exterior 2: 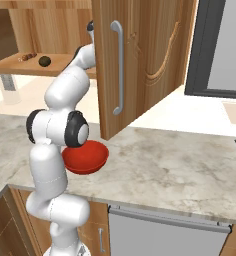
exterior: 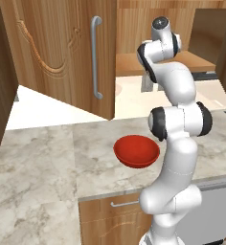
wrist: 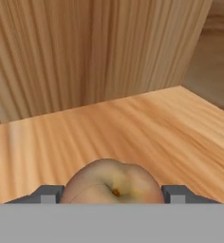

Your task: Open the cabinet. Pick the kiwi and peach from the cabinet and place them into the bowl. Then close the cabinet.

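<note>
Look at your hand view first: the peach [wrist: 111,182] sits at six o'clock, low in the frame, a pale pinkish-orange round with its stem dimple turned toward you. The gripper [wrist: 111,193] brackets it, one dark fingertip [wrist: 47,194] at its left flank and the other at its right. The tips stand right against the fruit's sides, but you cannot tell whether they press on it or merely flank it, so treat the pincer's hold as unsettled. The peach rests on the wooden shelf floor [wrist: 133,128] of the cabinet [exterior: 67,52], with the grained back wall rising toward twelve o'clock and a side wall at two o'clock.

In your left base view, the arm [exterior: 175,143] climbs from five o'clock and reaches up and forward into the open cabinet at about one o'clock. A carved door with its long silver handle [exterior: 96,57] stands swung out at eleven o'clock. The red bowl [exterior: 136,150] sits on the marble counter [exterior: 48,158] near the middle of the picture, just at nine o'clock of the arm's elbow joint.

In your right base view, the other door hangs open at twelve o'clock, hiding the hand behind its edge. On the shelf at ten o'clock lies a small dark round thing, the kiwi [exterior 2: 44,61], with a smaller brownish item just at its nine o'clock, too small to name. The bowl shows partly behind the arm, on the counter.
</note>
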Robot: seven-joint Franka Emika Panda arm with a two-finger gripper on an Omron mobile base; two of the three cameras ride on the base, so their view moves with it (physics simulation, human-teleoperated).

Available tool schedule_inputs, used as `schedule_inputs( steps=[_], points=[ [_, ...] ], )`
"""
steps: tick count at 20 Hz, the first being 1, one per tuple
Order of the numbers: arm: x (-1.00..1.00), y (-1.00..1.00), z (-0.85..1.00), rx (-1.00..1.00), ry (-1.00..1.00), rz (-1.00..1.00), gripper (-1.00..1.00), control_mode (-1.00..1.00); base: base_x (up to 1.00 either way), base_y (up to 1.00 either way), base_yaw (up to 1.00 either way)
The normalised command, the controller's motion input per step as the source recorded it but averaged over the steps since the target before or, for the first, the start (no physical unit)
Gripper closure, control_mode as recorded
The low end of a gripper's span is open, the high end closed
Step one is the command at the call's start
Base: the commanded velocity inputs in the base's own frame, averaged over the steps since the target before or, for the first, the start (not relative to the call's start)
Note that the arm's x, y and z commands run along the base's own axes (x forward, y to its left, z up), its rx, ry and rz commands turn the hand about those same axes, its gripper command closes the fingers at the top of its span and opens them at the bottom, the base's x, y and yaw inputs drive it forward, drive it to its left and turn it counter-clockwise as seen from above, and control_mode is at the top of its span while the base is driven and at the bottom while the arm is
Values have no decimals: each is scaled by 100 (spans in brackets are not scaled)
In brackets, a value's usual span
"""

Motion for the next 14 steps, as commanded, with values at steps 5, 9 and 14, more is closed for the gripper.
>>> schedule_inputs(
  steps=[5, 9, 14],
  points=[
    [0, -15, -38, -4, -5, 0, 100, -100, 0, 0, 0],
    [0, 0, -28, -14, 0, 0, 100, -100, 0, 0, 0],
    [-8, 0, -17, -11, -18, 0, 100, -100, 0, 0, 0]
  ],
)
